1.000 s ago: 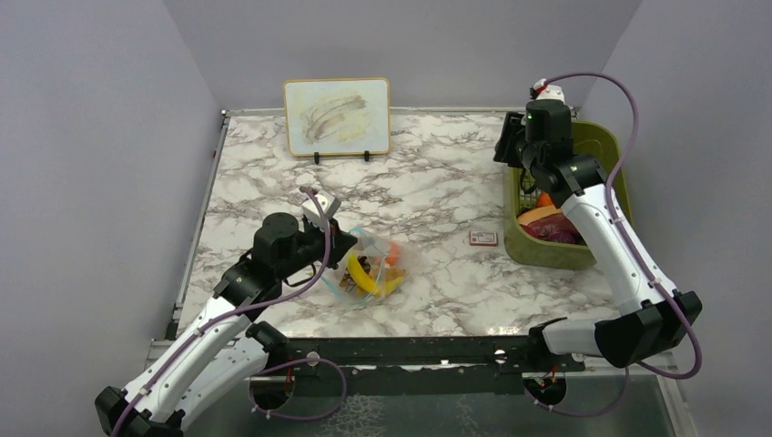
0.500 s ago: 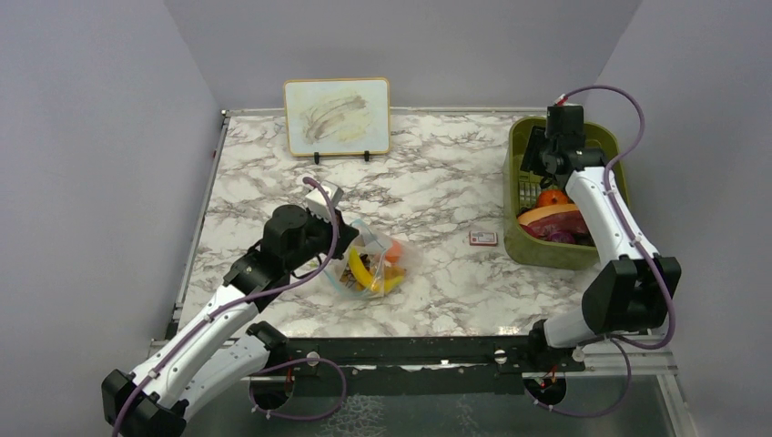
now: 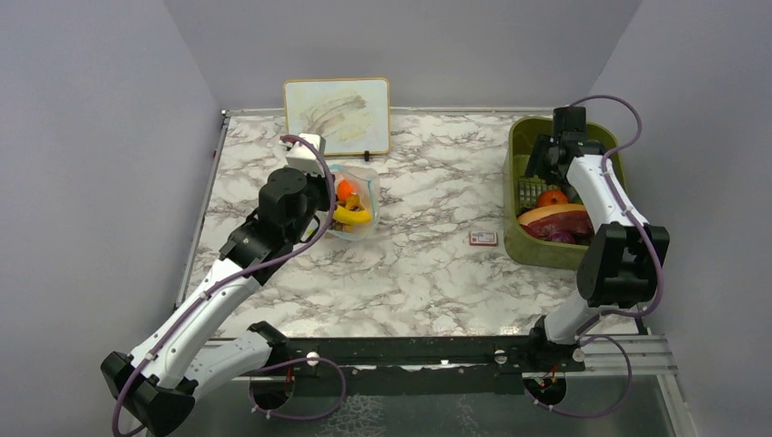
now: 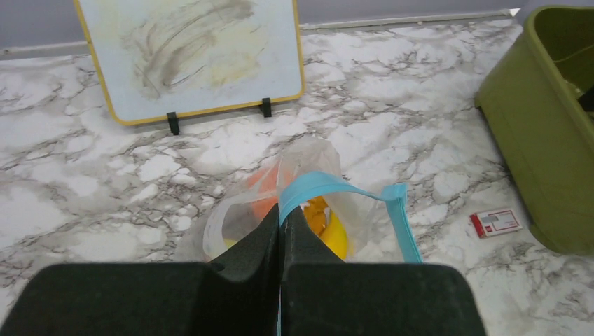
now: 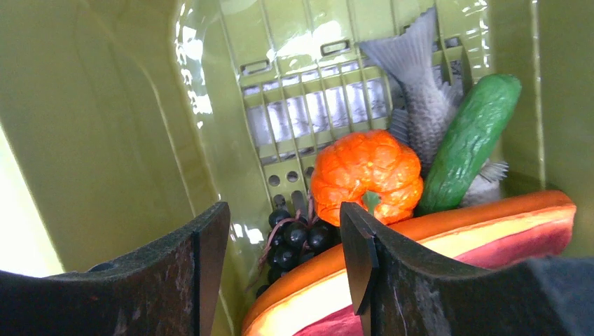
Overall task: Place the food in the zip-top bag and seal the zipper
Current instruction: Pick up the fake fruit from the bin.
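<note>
Toward the far left corner of the grey-veined marble bench (image 3: 428, 282), just in front of one yellow-framed whiteboard (image 3: 337, 114) propped at the far edge: one clear, crinkly plastic zip-top bag (image 3: 360, 182). Left gripper (image 4: 280, 222) pressed together, clamped on the thin light-blue zipper strip (image 4: 329, 183) at the bag's mouth, the rest of that mouth gaping. Inside the bag, one yellow toy banana (image 3: 353, 217) and one orange round piece (image 3: 345, 190); any more too blurred to count. Whether the bag's bottom touches the bench, cannot tell.

Along the right edge, one olive-green plastic bin (image 3: 537, 250); right gripper (image 5: 281, 210) down inside it, fingers apart, holding nothing. Below those fingers, five toys: one orange pumpkin (image 5: 364, 171), one bunch of black grapes (image 5: 294, 238), one green cucumber (image 5: 469, 143), one grey fish (image 5: 420, 91), one large orange-and-red slice (image 5: 448, 231). Just beside the bin's left wall, flat on the bench, one small red-and-white card (image 3: 483, 238).
</note>
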You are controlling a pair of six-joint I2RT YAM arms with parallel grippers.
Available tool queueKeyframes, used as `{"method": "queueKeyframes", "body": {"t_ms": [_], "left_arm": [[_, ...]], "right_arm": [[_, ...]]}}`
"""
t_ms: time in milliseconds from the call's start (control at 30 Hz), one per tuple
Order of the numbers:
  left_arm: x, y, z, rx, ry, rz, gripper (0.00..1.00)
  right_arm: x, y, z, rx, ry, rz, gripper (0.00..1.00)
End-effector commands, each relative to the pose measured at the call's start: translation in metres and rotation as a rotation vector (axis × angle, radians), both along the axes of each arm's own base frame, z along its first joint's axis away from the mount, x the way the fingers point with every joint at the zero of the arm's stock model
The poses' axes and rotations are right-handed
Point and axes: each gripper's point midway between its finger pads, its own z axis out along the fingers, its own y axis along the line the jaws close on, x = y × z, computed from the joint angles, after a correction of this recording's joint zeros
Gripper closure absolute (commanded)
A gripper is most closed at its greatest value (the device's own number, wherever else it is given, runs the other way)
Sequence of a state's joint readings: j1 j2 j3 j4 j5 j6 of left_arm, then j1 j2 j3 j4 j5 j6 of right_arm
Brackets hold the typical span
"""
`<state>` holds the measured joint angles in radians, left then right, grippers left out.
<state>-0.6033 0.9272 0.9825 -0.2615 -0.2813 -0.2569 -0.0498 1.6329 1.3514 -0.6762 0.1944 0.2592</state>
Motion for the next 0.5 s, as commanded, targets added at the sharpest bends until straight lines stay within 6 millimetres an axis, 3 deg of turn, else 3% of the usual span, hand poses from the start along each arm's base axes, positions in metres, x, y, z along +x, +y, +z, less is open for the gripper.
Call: {"method": "queueKeyframes", "body": {"t_ms": [0,133,233,367,467], "left_arm": [[0.008,0.017,-0.014,0.085,0.024,0.09,1.0],[0.001,0.015,-0.064,0.101,0.148,0.093,1.0],[-0.01,0.011,-0.102,0.095,0.243,0.067,1.0],[-0.026,-0.001,-0.137,0.047,0.352,0.015,1.0],[-0.035,-0.006,-0.147,0.011,0.396,-0.008,1.0]], "right_arm": [[0.004,-0.02,0.026,-0.018,-0.011,-0.101,0.42],[-0.001,-0.04,0.046,-0.06,-0.045,-0.193,0.42],[-0.003,-0.052,0.05,-0.019,-0.048,-0.226,0.42],[-0.012,-0.059,0.033,0.079,0.023,-0.318,0.41],[-0.021,-0.054,0.021,0.16,0.052,-0.408,0.41]]}}
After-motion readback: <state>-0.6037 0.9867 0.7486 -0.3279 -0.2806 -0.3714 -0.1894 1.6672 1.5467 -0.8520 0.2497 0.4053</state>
